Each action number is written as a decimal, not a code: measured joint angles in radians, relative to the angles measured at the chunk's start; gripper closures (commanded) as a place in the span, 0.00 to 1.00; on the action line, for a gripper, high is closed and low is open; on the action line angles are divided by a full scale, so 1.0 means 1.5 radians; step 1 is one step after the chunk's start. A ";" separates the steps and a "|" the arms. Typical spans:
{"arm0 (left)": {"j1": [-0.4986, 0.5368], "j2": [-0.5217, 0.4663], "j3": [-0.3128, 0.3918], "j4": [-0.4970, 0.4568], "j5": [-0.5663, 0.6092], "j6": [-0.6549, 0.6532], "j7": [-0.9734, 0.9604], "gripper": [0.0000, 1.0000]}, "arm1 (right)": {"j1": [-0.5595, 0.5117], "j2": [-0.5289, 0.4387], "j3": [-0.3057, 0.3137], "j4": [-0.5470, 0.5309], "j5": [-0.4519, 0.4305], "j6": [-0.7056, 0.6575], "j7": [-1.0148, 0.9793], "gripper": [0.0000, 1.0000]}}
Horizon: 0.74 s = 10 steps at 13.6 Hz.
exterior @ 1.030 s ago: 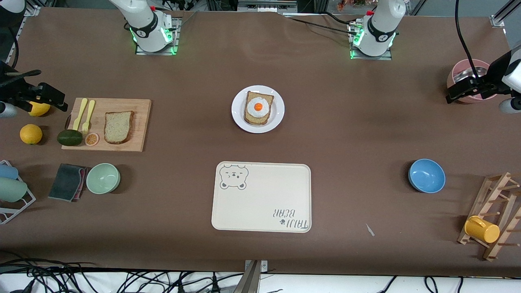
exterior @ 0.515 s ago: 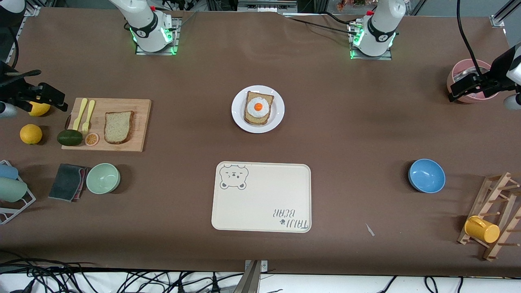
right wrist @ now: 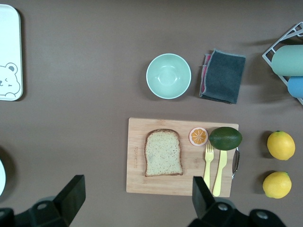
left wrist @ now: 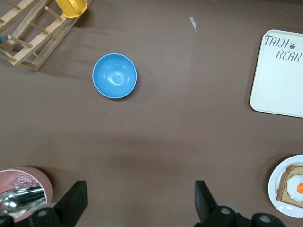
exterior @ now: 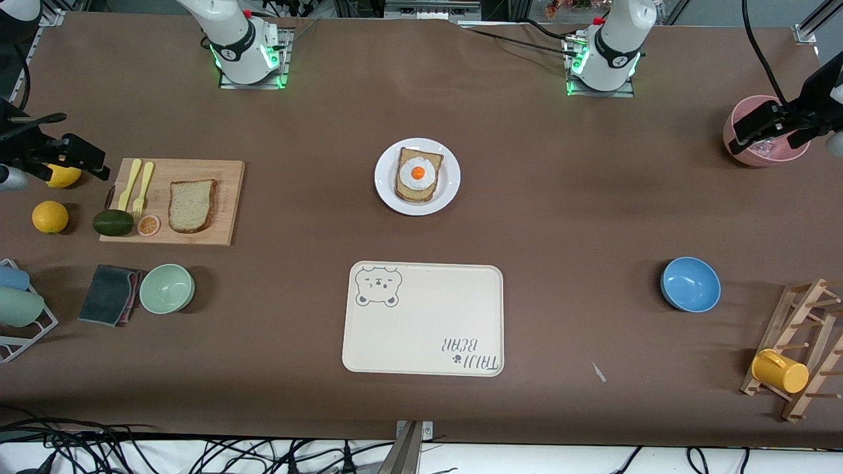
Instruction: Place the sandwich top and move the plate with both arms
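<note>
The sandwich top [exterior: 191, 205] lies on the cutting board [exterior: 224, 197], at roughly three o'clock from the right gripper [exterior: 72, 158], whose jaws are spread and empty. Its long axis runs twelve-to-six in the front view. The left gripper [exterior: 764, 128], also spread, hangs over the pink bowl [exterior: 757, 155], well apart from the plate [exterior: 385, 187] at bench centre; the right arm looks better placed.

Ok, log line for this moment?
bread slice: on board | plate: mid-table, egg toast on it | left gripper: open, over pink pot | right gripper: open, over lemon

The sandwich top [exterior: 191, 205], a tan speckled slice with darker crust, lies flat at middle-left of the frame. The plate [exterior: 386, 191], round, glossy white, sits upper-centre, carrying egg-topped bread.
</note>
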 measured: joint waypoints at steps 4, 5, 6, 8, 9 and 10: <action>0.000 0.000 0.000 0.000 0.000 0.000 0.000 0.00 | 0.000 0.000 0.000 0.000 0.000 0.000 0.000 0.00; 0.000 0.001 -0.001 0.001 0.000 0.000 0.000 0.00 | 0.000 0.000 0.000 0.000 0.000 0.000 0.000 0.00; 0.000 0.001 -0.001 0.003 0.000 0.000 0.000 0.00 | 0.000 0.000 0.000 0.000 0.000 0.000 0.000 0.00; 0.001 0.001 -0.001 0.006 0.000 0.000 0.000 0.00 | 0.000 0.000 0.000 0.000 0.000 0.000 0.000 0.00; 0.002 0.002 0.000 0.006 0.000 0.000 0.000 0.00 | 0.000 0.000 0.000 0.000 0.000 0.000 0.000 0.00; 0.003 0.002 0.000 0.006 0.000 0.000 0.000 0.00 | 0.000 0.000 0.000 0.000 0.000 0.000 0.000 0.00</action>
